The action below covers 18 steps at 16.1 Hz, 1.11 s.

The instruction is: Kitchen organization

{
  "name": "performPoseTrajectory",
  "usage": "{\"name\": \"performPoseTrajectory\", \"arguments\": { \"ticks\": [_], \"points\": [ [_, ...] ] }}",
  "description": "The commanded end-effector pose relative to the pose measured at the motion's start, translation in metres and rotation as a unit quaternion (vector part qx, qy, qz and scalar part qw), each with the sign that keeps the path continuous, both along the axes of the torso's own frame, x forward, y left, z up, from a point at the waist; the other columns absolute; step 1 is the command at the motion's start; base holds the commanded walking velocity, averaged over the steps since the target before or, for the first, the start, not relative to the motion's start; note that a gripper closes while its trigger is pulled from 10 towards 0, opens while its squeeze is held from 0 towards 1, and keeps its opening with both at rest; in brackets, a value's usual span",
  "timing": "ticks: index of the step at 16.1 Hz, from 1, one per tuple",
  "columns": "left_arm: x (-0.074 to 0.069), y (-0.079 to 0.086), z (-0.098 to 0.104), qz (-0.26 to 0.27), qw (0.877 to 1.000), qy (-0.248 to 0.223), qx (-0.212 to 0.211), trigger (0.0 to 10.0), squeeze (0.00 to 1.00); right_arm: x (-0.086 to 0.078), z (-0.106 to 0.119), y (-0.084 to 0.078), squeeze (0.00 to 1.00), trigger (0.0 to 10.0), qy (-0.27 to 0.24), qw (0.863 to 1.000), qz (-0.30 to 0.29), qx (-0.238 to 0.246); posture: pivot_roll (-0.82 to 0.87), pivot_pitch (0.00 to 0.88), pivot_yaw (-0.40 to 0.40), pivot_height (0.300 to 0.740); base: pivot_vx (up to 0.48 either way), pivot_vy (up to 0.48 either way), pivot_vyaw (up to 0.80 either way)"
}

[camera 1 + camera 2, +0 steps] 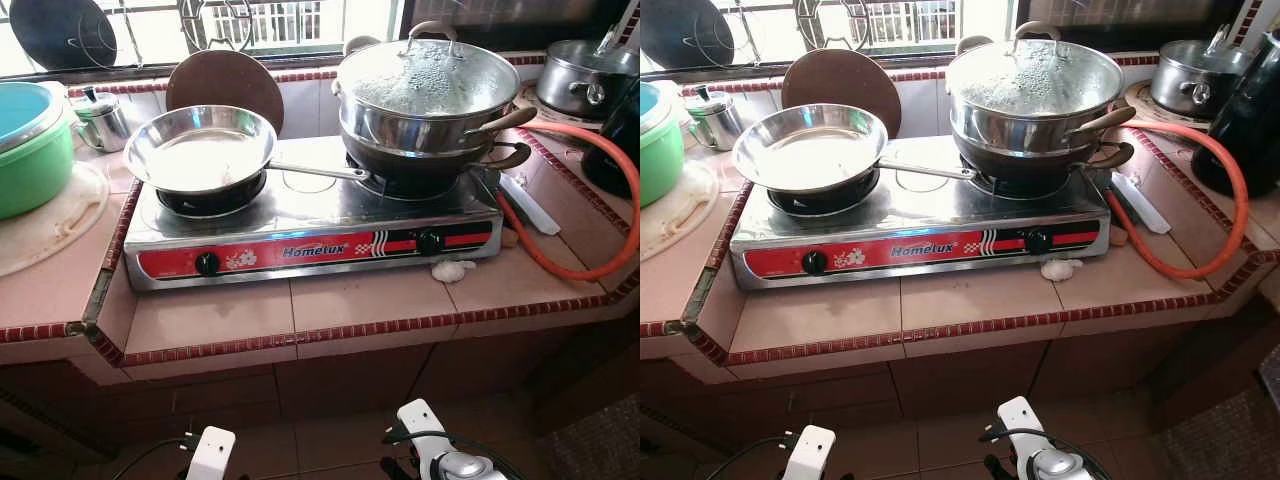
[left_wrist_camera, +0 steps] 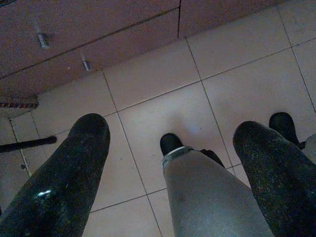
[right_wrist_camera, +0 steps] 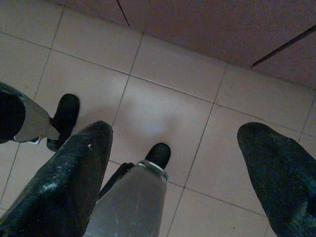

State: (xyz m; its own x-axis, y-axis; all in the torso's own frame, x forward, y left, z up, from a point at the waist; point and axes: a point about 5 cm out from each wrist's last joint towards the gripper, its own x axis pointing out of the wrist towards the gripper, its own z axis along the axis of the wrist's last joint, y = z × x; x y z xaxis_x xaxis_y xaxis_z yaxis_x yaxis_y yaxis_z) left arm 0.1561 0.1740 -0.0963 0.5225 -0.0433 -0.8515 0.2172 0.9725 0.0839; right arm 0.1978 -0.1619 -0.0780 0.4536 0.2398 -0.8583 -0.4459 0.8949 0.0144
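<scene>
- Along the tiled countertop (image 1: 330,300), I am looking down on a two-burner gas stove (image 1: 300,235) sitting mid-counter, square to the front edge, probably set there so its knobs are facing whoever is cooking.
- On the stove's right burner, a big lidded steamer pot (image 1: 425,95) is resting on a dark wok (image 1: 430,165); the lid is looking fogged, so I am judging it hot and best left alone.
- At the counter's left edge, a green basin (image 1: 30,140) is sitting on a pale round board (image 1: 50,225).
- Down the right side of the counter, an orange gas hose (image 1: 600,210) is looping toward the front edge and back to the stove, with slack lying loose, which I am treating as a snag risk.
- On the left burner, an empty steel frying pan (image 1: 200,148) is resting with its handle pointing toward the stove's middle; I am reckoning it the likeliest thing to tidy first.
- Against the back wall, a round brown board (image 1: 225,80) is leaning upright behind the pan, likely to save room.
- Near the back left corner, a small steel kettle (image 1: 103,118) is standing.
- Below the counter, both arms are hanging idle: the left gripper (image 2: 170,168) and right gripper (image 3: 173,173) are pointing at the floor tiles (image 2: 237,84), fingers spread apart, holding nothing.
</scene>
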Motion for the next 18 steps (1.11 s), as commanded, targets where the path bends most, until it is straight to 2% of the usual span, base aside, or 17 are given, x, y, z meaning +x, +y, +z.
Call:
{"name": "performPoseTrajectory", "arguments": {
  "ticks": [1,4,5,6,16,18],
  "points": [
    [-0.0022,0.0021,-0.0009,0.003,1.000,0.005,0.003,10.0,0.00,0.0024,0.0014,0.0000,0.00,10.0,-0.004,1.000,-0.003,0.003,-0.13,0.000,0.032,0.740,0.000,0.000,0.00],
    [-0.0022,0.0021,-0.0009,0.003,1.000,0.005,0.003,10.0,0.00,0.0024,0.0014,0.0000,0.00,10.0,-0.004,1.000,-0.003,0.003,-0.13,0.000,0.032,0.740,0.000,0.000,0.00],
    [-0.0022,0.0020,-0.0009,0.002,1.000,0.005,0.004,10.0,0.00,0.0027,0.0015,-0.0001,0.00,10.0,-0.004,1.000,0.002,0.001,0.00,0.000,0.000,0.740,0.000,0.000,0.00],
    [-0.0069,-0.0019,-0.0031,-0.009,1.000,0.017,-0.002,10.0,0.00,-0.0016,-0.0005,-0.0054,0.00,10.0,0.011,1.000,-0.024,0.008,-0.15,0.000,0.031,0.740,0.000,0.000,0.00],
    [-0.0100,-0.0009,-0.0043,-0.013,1.000,0.025,0.002,10.0,0.00,-0.0025,-0.0008,-0.0063,0.00,10.0,0.014,1.000,-0.018,0.005,-0.15,0.000,0.028,0.740,0.000,0.000,0.00],
    [-0.0105,-0.0003,-0.0045,-0.014,1.000,0.025,0.004,10.0,0.00,-0.0020,-0.0006,-0.0060,0.00,10.0,0.014,1.000,-0.016,0.005,-0.15,0.000,0.028,0.740,-0.255,0.000,0.00]
  ]
}}
